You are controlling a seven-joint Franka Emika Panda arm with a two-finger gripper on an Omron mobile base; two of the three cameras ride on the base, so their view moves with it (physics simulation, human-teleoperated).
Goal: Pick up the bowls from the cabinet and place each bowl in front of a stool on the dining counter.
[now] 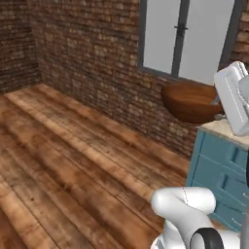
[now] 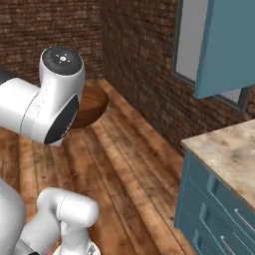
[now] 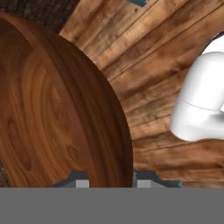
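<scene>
The wooden bowl [image 3: 57, 109] is hanging in the air above the plank floor [image 1: 73, 160], its rim sitting between the tool's [image 3: 109, 180] two fingers, which are clamping it. It is floating beside the teal drawer unit [image 1: 221, 177], near the brick wall [image 1: 87, 53].

The white Franka arm with dark joints rises from its base and bends at a rounded elbow low in both base views. In the right base view a thick upper link with a round dark-capped joint leans up and to the left. In the left base view the white wrist housing sits at the right edge, raised well above the floor. In the hand view the two-finger claw [image 3: 107, 180] is closed on the rim of the glossy reddish-brown wooden bowl [image 3: 57, 109], one fingertip on each side of the wall.
</scene>
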